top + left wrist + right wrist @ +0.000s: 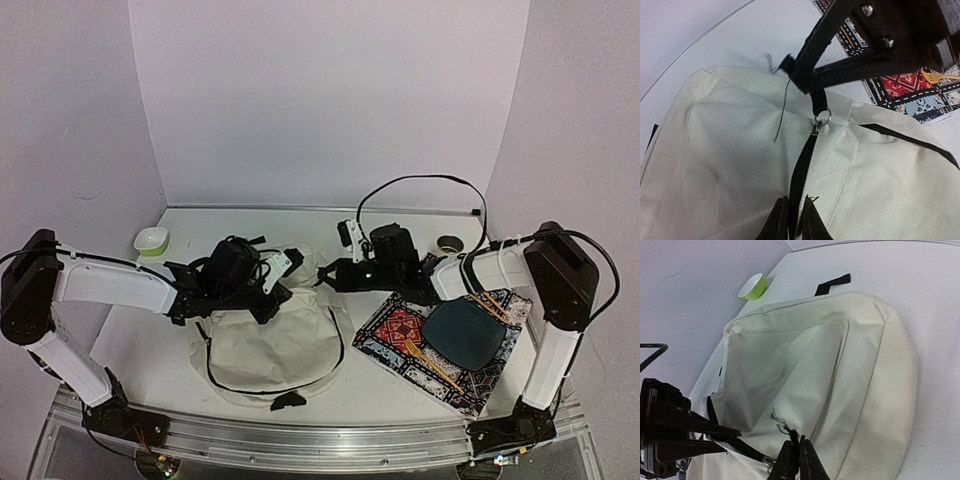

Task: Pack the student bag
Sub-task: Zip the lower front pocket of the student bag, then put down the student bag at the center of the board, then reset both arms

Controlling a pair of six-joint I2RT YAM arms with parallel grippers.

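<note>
Student bag (275, 345): its zipper (801, 160) runs from left fingers (775, 225), clamped on it, toward right fingers (811, 466), pinching the zipper pull's black strap.

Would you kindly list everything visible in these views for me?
student bag: one, cream with black zippers, table centre-left.
bowl: one, green and white, far left corner.
placemat: one, red-and-blue patterned, right of the bag.
plate: one, dark teal, on the placemat.
fork: one, yellow, on the placemat beside the plate.
cup: one, dark, behind the right arm.
table: one, white, under everything.
left end effector: one, black, shut on the bag's zipper line.
right end effector: one, black, shut on the bag's zipper pull strap.
</note>
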